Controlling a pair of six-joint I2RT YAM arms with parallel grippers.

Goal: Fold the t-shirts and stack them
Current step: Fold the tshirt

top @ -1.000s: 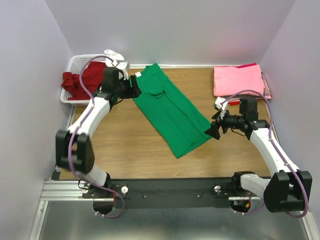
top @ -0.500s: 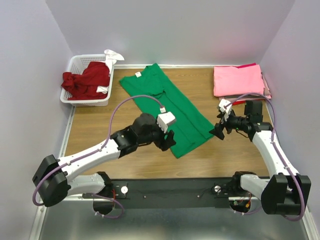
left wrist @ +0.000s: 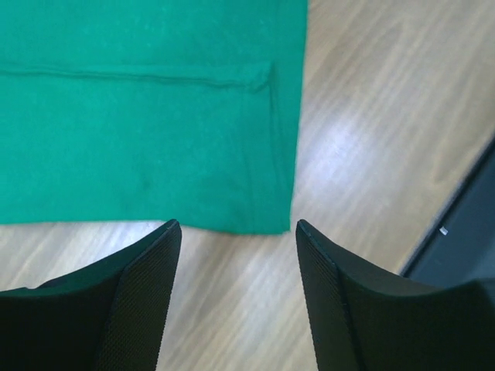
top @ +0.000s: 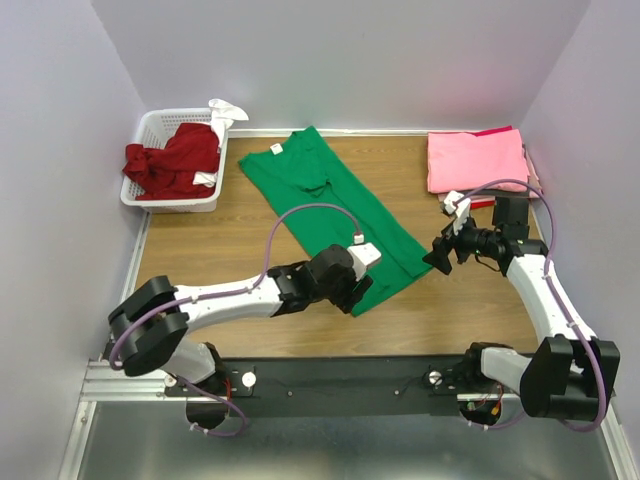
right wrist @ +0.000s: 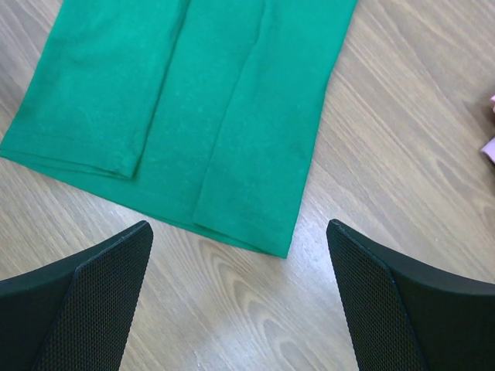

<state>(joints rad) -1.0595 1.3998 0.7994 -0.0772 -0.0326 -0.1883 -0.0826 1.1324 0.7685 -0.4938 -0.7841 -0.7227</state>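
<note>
The green t-shirt (top: 330, 205) lies on the wooden table as a long strip folded lengthwise, neck tag at the far left end, hem towards the near right. My left gripper (top: 362, 296) is open just off the hem's near corner (left wrist: 271, 220), above bare wood. My right gripper (top: 433, 258) is open beside the hem's right corner (right wrist: 285, 246), not touching it. Folded pink t-shirts (top: 478, 160) are stacked at the far right. A dark red t-shirt (top: 172, 158) lies crumpled in the basket.
A white slotted basket (top: 150, 128) stands at the far left corner with a white cloth (top: 226, 110) on its rim. The table's black front rail (left wrist: 456, 224) runs close to my left gripper. Purple walls close in both sides.
My left arm swung from the shirt's collar end down to the hem's near corner. My right gripper shifted slightly up and right beside the hem.
</note>
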